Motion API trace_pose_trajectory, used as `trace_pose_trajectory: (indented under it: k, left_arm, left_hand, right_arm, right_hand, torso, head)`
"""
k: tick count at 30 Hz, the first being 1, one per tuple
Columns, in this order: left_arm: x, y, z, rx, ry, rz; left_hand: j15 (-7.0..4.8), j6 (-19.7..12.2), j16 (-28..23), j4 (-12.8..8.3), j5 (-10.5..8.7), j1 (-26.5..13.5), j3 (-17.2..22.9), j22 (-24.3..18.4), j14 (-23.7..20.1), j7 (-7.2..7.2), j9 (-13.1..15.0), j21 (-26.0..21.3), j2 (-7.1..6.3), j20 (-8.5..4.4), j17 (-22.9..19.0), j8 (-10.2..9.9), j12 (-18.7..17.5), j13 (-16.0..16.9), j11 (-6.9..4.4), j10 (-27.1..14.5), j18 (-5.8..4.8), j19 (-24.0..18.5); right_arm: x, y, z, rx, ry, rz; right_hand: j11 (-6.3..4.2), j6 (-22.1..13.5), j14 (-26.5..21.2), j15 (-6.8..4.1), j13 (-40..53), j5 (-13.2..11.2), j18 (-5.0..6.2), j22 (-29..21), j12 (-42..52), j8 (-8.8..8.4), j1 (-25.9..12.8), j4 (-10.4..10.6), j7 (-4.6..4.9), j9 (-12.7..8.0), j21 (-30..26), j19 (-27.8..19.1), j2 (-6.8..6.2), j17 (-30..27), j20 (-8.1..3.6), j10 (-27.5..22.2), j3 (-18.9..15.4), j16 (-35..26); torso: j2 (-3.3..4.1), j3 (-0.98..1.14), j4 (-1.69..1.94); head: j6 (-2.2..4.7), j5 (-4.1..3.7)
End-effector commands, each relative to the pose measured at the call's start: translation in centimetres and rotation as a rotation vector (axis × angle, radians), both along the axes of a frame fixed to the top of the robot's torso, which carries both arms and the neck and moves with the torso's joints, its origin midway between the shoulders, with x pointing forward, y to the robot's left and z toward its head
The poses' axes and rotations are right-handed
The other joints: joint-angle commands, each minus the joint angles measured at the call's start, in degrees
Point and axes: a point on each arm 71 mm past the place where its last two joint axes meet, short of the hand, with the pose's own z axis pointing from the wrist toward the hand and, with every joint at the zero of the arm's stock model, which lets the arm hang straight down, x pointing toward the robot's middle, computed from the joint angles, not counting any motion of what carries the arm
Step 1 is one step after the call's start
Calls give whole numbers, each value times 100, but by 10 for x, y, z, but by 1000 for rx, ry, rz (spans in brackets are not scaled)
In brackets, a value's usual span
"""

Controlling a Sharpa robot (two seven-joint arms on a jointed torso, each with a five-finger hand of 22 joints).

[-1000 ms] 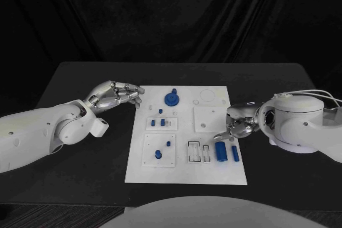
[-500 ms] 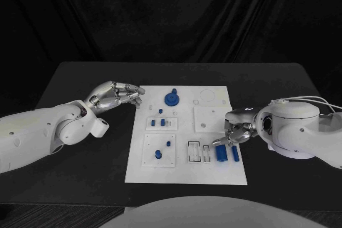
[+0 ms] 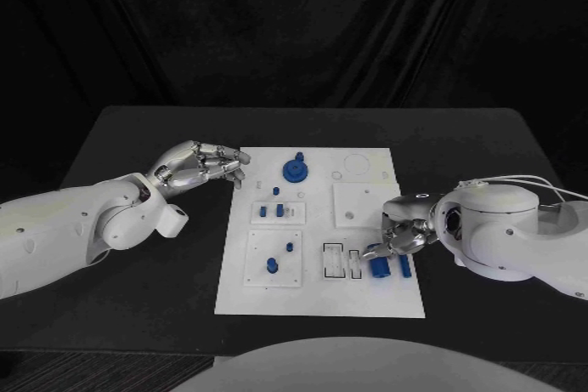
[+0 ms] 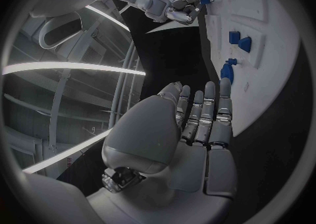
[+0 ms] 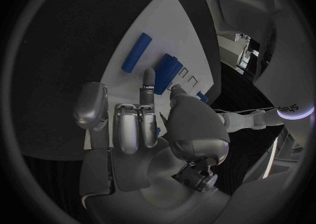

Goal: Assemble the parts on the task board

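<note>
Blue cylinder (image 3: 380, 262) lies on the white task board (image 3: 321, 298) just under the right hand's (image 3: 398, 239) fingertips (image 5: 149, 76), one finger reaching out to it, the others curled; contact unclear. A slimmer blue peg (image 3: 404, 265) lies beside it. The left hand (image 3: 196, 164) hovers off the board's far corner, fingers loosely bent, holding nothing.

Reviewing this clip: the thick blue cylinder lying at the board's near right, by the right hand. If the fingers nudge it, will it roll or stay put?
The thick blue cylinder lies on its side on the flat white board, so a sideways nudge would probably roll it. It looks stiff and likely light. The right hand reaches over it with a fingertip at it; a thinner blue rod beside it might stop it.
</note>
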Motion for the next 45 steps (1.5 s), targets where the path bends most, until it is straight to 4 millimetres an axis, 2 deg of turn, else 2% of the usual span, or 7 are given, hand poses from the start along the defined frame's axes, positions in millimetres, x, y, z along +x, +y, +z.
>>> trace_pose_trajectory:
  k: [1,11,27,33,35,40,45]
  left_arm:
    - [-1,-1,0,-17,7,-11]
    - [-2,-1,-1,-16,11,-12]
    - [-2,-3,-1,-17,16,-19]
    - [-2,-2,-2,-15,21,-20]
    - [-2,-2,-2,-15,22,-20]
    - [-3,-2,-2,-14,25,-22]
    - [-3,-2,-2,-12,29,-22]
  left_hand:
    - [6,-14,-9,2,20,-14,33,5,-31,22,-8,-37,52,4,-8,25,33,-5,19,-8,-95,-31]
    - [6,-19,-9,-1,25,-15,41,11,-33,26,-9,-38,57,4,-11,25,33,-10,26,-12,-96,-32]
    - [8,-39,-1,-8,73,-31,82,38,-37,37,-13,-39,86,0,-20,24,35,-33,45,-25,-101,-37]
    - [8,-40,0,-10,80,-32,88,41,-37,37,-13,-38,89,-1,-21,24,36,-35,46,-26,-101,-37]
    - [7,-43,3,-18,99,-31,103,51,-37,36,-14,-38,93,-3,-24,26,38,-42,50,-27,-102,-38]
    - [6,-46,7,-30,126,-29,124,65,-38,37,-14,-36,98,-6,-28,29,41,-51,53,-27,-104,-40]
    - [5,-48,9,-35,143,-30,136,74,-38,39,-15,-34,103,-8,-31,30,42,-57,54,-28,-104,-39]
  right_arm:
    - [0,2,-1,13,-13,0]
    - [-3,3,-10,-21,32,16]
    - [-2,2,-14,-57,54,13]
    - [0,3,-15,-61,54,11]
    - [0,3,-15,-58,52,11]
    - [1,5,-14,-34,39,7]
    - [1,6,-12,37,29,-23]
  right_hand:
    - [-9,-118,538,-16,1510,27,88,727,14,-69,186,-94,16,17,-77,-55,-19,1185,15,584,25,-41]
    - [80,-509,504,51,1510,1044,117,670,14,-274,913,-626,123,62,-301,-74,-83,984,69,584,163,-142]
    - [305,-1451,491,231,1510,2003,125,653,14,-489,1288,-1100,388,289,-444,-56,-18,904,221,584,326,-168]
    - [299,-1775,486,238,1510,3114,135,656,14,-145,1391,-1375,400,701,-485,-46,-12,881,231,584,543,-171]
    - [248,-2040,479,181,1510,4126,143,653,14,58,1504,-1564,396,986,-524,-52,-41,853,193,584,781,-183]
    - [279,-2618,481,223,1510,4536,143,656,14,722,1280,-1803,429,1788,-567,-41,-65,860,203,584,1262,-170]
    - [318,-2716,482,243,1510,5083,127,680,14,1000,1064,-1907,425,2072,-496,-5,-62,853,231,584,1664,-162]
  torso:
    - [-1,-1,-2]
    - [0,-1,1]
    - [-1,-1,0]
    - [-2,-1,-1]
    - [-2,-1,-1]
    - [1,-2,0]
    - [-2,0,-1]
  head:
    - [-1,9]
    - [-1,24]
    - [-1,29]
    - [-1,50]
    - [-1,58]
    - [-1,59]
    - [-1,64]
